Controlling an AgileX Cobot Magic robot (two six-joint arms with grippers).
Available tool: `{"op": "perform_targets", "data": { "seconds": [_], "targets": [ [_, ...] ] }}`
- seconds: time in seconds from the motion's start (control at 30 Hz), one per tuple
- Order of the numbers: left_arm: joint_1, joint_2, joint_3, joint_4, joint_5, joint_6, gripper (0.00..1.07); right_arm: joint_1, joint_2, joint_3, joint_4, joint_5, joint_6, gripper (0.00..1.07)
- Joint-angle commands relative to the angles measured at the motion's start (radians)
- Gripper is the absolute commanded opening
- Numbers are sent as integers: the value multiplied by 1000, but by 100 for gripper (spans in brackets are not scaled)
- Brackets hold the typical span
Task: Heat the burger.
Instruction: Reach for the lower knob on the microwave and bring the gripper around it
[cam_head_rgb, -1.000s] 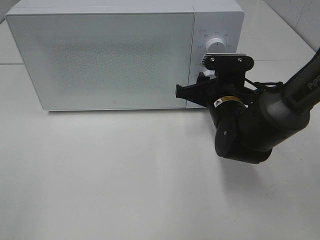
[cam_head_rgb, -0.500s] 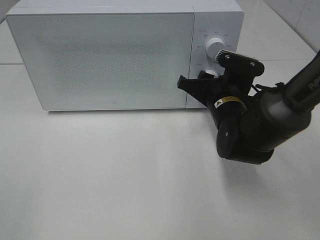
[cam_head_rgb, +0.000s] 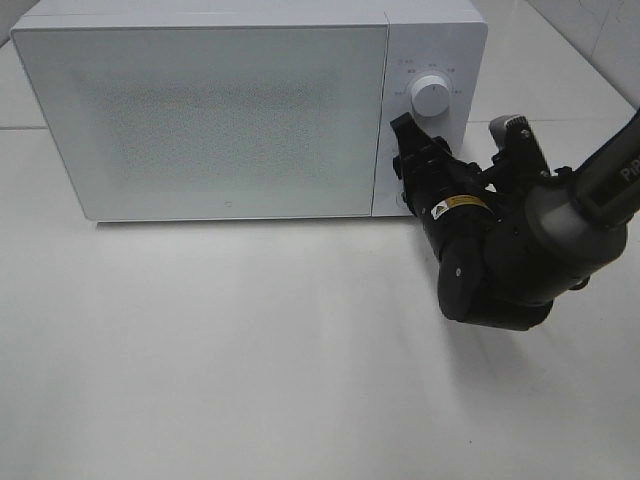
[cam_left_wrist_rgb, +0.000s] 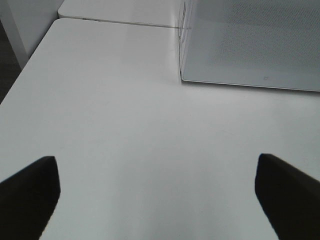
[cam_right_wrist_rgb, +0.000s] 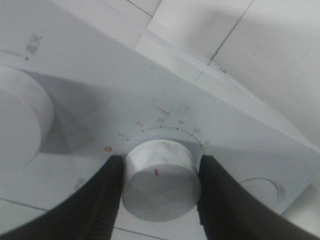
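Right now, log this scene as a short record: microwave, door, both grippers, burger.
appliance: white box-shaped microwave oven, on the white table
door: closed, frosted panel hides the inside
right gripper: shut on the lower white round dial
left gripper: open above bare table, holding nothing
burger: not visible in any view

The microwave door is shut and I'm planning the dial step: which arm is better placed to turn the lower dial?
Right. The right gripper flanks the lower dial on both sides, apparently gripping it. The left gripper hangs open over the table, away from the microwave controls.
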Motion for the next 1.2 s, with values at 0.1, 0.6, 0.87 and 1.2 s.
{"op": "perform_targets", "data": {
  "seconds": [0.1,0.6,0.87,1.2],
  "targets": [
    [3,-6,1,-4,2,3,98,2,-4,-34,-165,-146,241,0],
    [3,-6,1,-4,2,3,98,2,-4,-34,-135,-145,701,0],
    [3,-6,1,-4,2,3,98,2,-4,-34,-134,-149,800,0],
    [3,-6,1,-4,2,3,98,2,-4,-34,-133,-158,817,0]
  ]
}}
